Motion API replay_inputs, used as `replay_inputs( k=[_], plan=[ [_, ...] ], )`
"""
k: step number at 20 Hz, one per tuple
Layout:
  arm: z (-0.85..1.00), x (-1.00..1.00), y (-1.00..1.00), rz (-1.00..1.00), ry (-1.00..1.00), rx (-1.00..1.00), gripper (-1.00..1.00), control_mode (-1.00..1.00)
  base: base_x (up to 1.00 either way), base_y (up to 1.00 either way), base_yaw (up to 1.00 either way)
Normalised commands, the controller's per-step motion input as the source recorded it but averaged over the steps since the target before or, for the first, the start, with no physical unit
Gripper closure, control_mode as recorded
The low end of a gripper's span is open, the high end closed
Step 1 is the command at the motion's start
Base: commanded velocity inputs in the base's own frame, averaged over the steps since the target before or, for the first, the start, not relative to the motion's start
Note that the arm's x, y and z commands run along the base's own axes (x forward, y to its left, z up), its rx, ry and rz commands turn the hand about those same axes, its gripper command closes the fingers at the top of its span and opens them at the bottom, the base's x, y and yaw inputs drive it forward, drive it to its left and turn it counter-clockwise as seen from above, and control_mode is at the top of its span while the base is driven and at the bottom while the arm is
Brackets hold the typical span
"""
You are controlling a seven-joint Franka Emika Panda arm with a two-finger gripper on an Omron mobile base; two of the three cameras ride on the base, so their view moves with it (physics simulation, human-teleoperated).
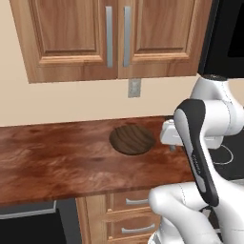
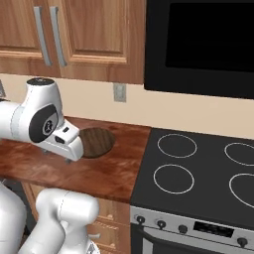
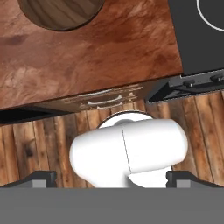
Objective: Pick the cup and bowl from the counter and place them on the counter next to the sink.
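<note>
The gripper (image 3: 112, 177), its jaws wide open and holding nothing, hangs above the front edge of the counter (image 1: 57, 157), and the round wooden bowl (image 1: 132, 139) lies farther back toward the wall, slightly to the side, untouched.

Bowl (image 3: 61, 13) cut off by top edge (hand view).

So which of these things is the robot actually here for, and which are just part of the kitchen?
For the job:
- bowl, dark wood, sitting on the counter
- counter, reddish-brown wood
- pincer, open, holding nothing

Just part of the kitchen:
- stovetop, black with ring burners
- upper cabinets
- drawers under the counter
- wall socket
</note>
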Motion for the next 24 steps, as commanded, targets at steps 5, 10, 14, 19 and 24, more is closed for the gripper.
replay_inputs(
  k=[5,10,14,19,24],
  plan=[
    [0.0,0.0,0.0,0.0,0.0,0.0,-1.0,1.0,0.35,0.0,-0.01],
    [0.0,0.0,0.0,0.0,0.0,0.0,-1.0,1.0,0.0,0.0,0.0],
    [0.0,0.0,0.0,0.0,0.0,0.0,-1.0,1.0,0.0,0.0,0.0],
    [0.0,0.0,0.0,0.0,0.0,0.0,-1.0,1.0,0.0,0.0,0.0],
    [-0.01,0.0,0.0,0.0,0.0,0.0,-1.0,-1.0,0.0,0.0,0.0]
  ],
)
